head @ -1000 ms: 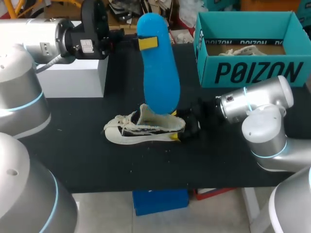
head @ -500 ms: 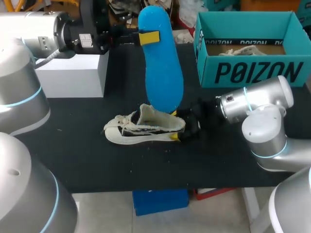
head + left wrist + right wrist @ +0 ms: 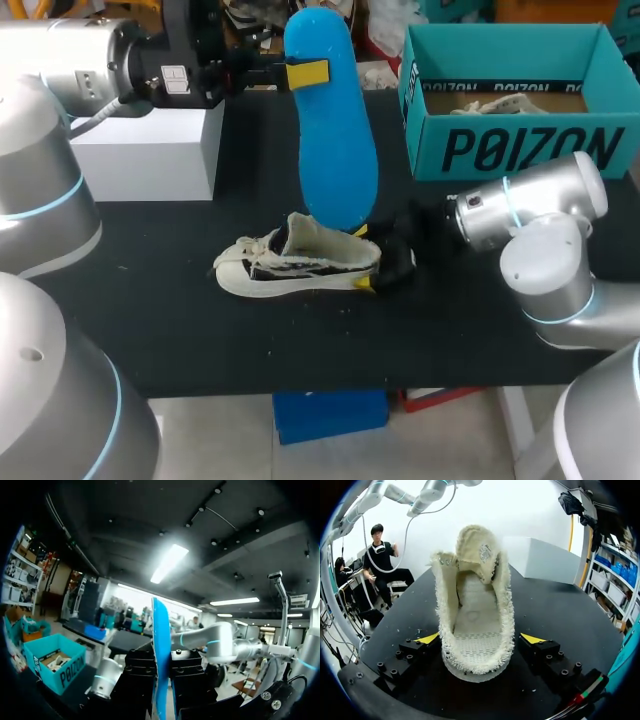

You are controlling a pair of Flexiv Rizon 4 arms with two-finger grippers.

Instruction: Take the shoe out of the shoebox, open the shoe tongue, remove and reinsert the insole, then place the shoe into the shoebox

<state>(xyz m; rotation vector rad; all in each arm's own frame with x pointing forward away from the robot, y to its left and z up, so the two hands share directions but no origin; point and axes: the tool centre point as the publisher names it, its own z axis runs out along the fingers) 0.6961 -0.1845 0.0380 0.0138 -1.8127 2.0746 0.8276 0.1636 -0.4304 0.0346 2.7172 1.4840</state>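
Edged right: one insole (image 3: 332, 140), clamped in left hand (image 3: 305, 74); right hand (image 3: 480, 638) open around one shoe (image 3: 476, 605).

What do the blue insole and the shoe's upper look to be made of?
Flat blue insole: probably foam, smooth matte face, standing stiffly upright from the left end effector without drooping. Low cream shoe: apparently woven or knitted fabric, with fuzzy frayed collar edges and a mesh-like lining inside.
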